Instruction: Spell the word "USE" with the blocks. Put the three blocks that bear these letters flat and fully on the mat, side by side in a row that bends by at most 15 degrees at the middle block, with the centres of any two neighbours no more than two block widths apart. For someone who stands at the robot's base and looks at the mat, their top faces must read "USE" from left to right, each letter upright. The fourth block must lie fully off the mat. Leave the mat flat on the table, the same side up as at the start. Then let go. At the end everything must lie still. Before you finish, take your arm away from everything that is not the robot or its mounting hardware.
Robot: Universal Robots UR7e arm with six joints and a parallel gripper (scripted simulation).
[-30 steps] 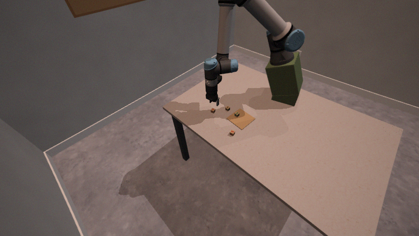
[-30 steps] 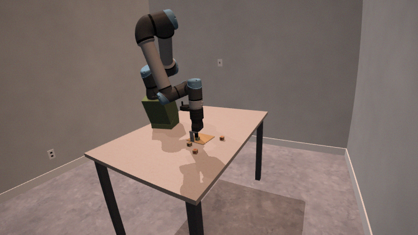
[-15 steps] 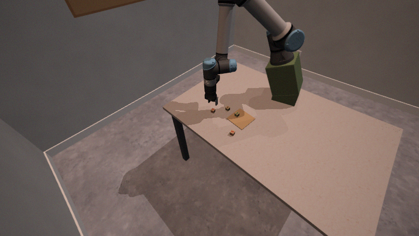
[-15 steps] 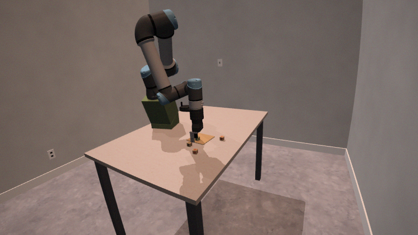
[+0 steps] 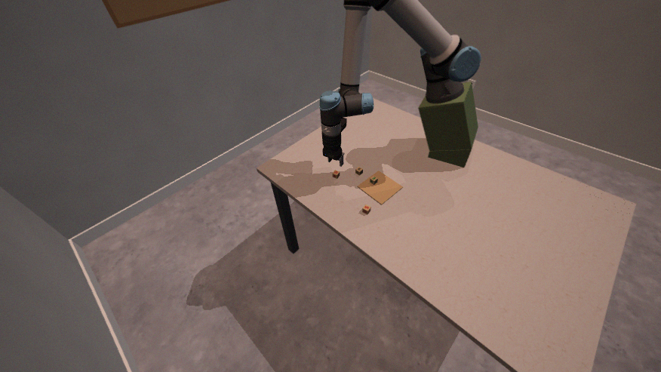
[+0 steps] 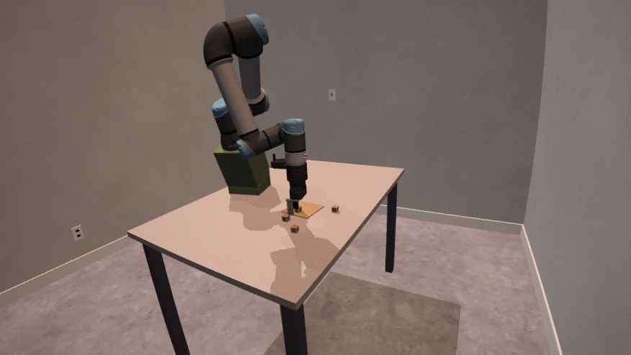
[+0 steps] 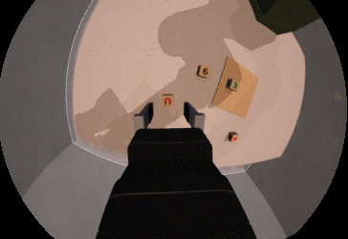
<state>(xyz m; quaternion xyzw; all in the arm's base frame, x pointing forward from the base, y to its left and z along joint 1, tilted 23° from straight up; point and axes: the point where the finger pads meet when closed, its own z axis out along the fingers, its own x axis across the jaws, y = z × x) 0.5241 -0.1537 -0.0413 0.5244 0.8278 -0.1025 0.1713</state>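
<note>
Wrist view: the end effector is released, its fingers wide apart above the desk. Just beyond its fingertips lies the wooden U block, its red letter upside down in this view. Off to one side, an orange mat bears the green-lettered block; the block marked 6 and the red S block lie off it.
</note>
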